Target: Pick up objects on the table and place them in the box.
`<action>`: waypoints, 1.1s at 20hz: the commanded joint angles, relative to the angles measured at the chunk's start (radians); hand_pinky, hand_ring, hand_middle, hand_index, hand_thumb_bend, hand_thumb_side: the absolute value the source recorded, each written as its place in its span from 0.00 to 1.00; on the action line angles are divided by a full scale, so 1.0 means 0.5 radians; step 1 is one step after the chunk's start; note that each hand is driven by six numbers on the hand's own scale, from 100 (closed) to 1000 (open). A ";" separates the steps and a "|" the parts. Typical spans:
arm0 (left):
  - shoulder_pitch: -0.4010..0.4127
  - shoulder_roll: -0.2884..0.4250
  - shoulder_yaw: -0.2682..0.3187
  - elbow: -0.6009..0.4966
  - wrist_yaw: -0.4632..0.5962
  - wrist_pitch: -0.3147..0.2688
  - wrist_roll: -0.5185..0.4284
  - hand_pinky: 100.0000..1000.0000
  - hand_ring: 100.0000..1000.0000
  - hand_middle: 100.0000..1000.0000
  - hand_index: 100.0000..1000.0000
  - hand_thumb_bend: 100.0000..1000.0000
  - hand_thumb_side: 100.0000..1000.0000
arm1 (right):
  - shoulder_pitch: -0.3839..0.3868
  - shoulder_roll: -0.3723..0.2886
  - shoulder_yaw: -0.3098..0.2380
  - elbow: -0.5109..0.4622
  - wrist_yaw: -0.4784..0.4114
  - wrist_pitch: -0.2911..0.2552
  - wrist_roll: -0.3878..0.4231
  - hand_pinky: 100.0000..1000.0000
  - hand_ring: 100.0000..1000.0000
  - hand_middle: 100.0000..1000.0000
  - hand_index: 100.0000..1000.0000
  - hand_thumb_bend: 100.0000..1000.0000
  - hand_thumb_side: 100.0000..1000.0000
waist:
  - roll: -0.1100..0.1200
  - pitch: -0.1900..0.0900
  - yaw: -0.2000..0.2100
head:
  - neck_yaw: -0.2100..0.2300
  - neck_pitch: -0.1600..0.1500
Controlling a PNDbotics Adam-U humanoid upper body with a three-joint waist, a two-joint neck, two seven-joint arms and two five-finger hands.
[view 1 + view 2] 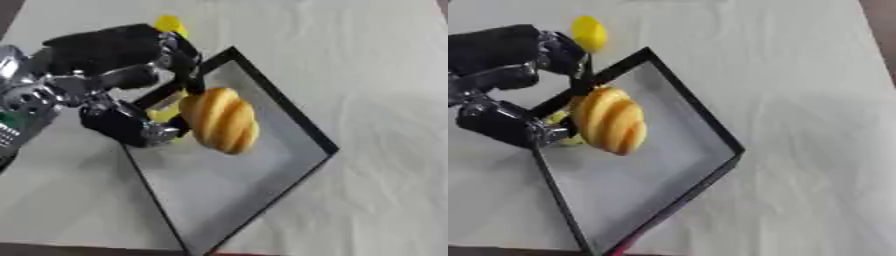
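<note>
1. One hand, the left hand [131, 95], has its fingers curled round a ridged golden bread loaf [220, 120], above the black-rimmed box [297, 125].
2. Beyond the hand lies a yellow object [589, 33], seen whole only in the right eye view.

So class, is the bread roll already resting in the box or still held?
Still held: the left hand grips the bread roll over the box, where a yellow object already lies.

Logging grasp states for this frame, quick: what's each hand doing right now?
Left hand: shut on the bread loaf, held over the box.
Right hand: not in view.
</note>
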 commanded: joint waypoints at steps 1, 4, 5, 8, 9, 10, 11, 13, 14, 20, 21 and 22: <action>-0.043 -0.104 0.031 0.084 -0.067 -0.034 -0.103 0.65 0.49 0.47 0.54 0.00 0.00 | -0.008 -0.087 -0.022 -0.032 -0.014 -0.004 0.008 0.94 1.00 0.63 0.75 0.00 0.53 | -0.012 -0.079 -0.007 | -0.002 0.011; -0.028 -0.173 0.054 0.166 -0.122 -0.063 -0.186 0.66 0.49 0.47 0.54 0.00 0.00 | -0.018 -0.088 -0.017 -0.032 -0.017 -0.002 0.014 0.94 1.00 0.63 0.75 0.00 0.54 | -0.007 -0.076 -0.016 | 0.002 0.011; -0.023 -0.191 0.058 0.192 -0.141 -0.073 -0.201 0.66 0.49 0.47 0.54 0.00 0.01 | -0.021 -0.087 -0.015 -0.032 -0.017 0.001 0.016 0.94 1.00 0.63 0.75 0.00 0.54 | -0.005 -0.075 -0.018 | 0.002 0.012; -0.018 -0.231 0.063 0.258 -0.203 -0.109 -0.215 0.67 0.51 0.49 0.56 0.02 0.06 | -0.024 -0.081 -0.006 -0.032 -0.014 0.012 0.020 0.94 1.00 0.63 0.75 0.00 0.54 | 0.000 -0.071 -0.023 | 0.004 0.015; -0.017 -0.238 0.065 0.275 -0.224 -0.123 -0.216 0.67 0.51 0.49 0.56 0.02 0.06 | -0.025 -0.080 -0.005 -0.032 -0.013 0.016 0.021 0.94 1.00 0.63 0.75 0.00 0.54 | 0.002 -0.071 -0.025 | 0.004 0.015; -0.014 -0.240 0.066 0.289 -0.246 -0.136 -0.218 0.72 0.58 0.57 0.64 0.08 0.11 | -0.025 -0.078 -0.004 -0.032 -0.013 0.018 0.020 0.94 1.00 0.63 0.75 0.00 0.54 | 0.003 -0.070 -0.026 | 0.003 0.013; -0.010 -0.240 0.068 0.300 -0.269 -0.150 -0.219 0.76 0.64 0.64 0.70 0.13 0.19 | -0.025 -0.076 -0.004 -0.032 -0.012 0.019 0.020 0.94 1.00 0.63 0.75 0.00 0.54 | 0.004 -0.069 -0.027 | 0.002 0.011; -0.002 -0.234 0.078 0.307 -0.307 -0.178 -0.216 0.82 0.73 0.74 0.80 0.20 0.30 | -0.021 -0.072 -0.006 -0.032 -0.009 0.019 0.019 0.94 1.00 0.63 0.75 0.00 0.54 | 0.005 -0.069 -0.027 | -0.003 0.009; 0.001 -0.231 0.088 0.306 -0.318 -0.188 -0.210 0.85 0.78 0.80 0.85 0.29 0.44 | -0.019 -0.070 -0.006 -0.032 -0.008 0.019 0.018 0.94 1.00 0.63 0.75 0.00 0.54 | 0.005 -0.069 -0.027 | -0.005 0.009; 0.025 -0.183 0.181 0.241 -0.314 -0.203 -0.166 0.88 0.83 0.85 0.90 0.53 0.63 | -0.007 -0.058 -0.009 -0.032 -0.001 0.023 0.010 0.94 1.00 0.63 0.75 0.00 0.54 | 0.006 -0.071 -0.015 | -0.009 0.000; 0.028 -0.176 0.201 0.224 -0.297 -0.200 -0.166 0.88 0.83 0.85 0.90 0.54 0.64 | -0.006 -0.058 -0.010 -0.032 0.000 0.022 0.009 0.94 1.00 0.63 0.75 0.00 0.54 | 0.006 -0.071 -0.013 | -0.007 -0.001; 0.031 -0.171 0.221 0.207 -0.278 -0.195 -0.167 0.88 0.83 0.86 0.91 0.55 0.64 | -0.006 -0.057 -0.010 -0.032 -0.001 0.022 0.008 0.94 1.00 0.63 0.75 0.00 0.54 | 0.005 -0.071 -0.012 | -0.006 -0.002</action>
